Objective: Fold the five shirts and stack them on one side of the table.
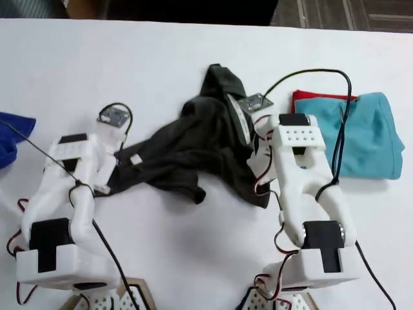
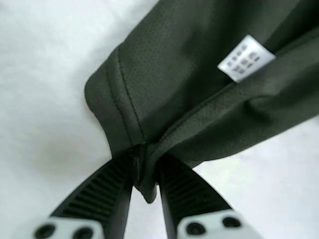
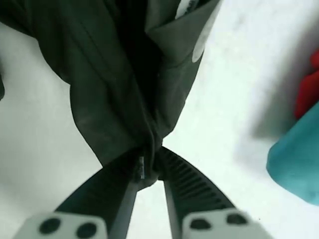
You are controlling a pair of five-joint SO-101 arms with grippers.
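Left hand (image 2: pixel 145 172) pinches a hemmed corner of black shirt (image 1: pixel 193 148), right hand (image 3: pixel 149 167) clamps a bunched fold, likely to pull it flat. It lies crumpled mid-surface (image 1: pixel 161 58) between the arms. Folded teal shirt (image 1: pixel 364 135) on red shirt (image 1: pixel 310 95) beside right arm, probably the stack. Blue shirt (image 1: pixel 13 139) beyond left arm.
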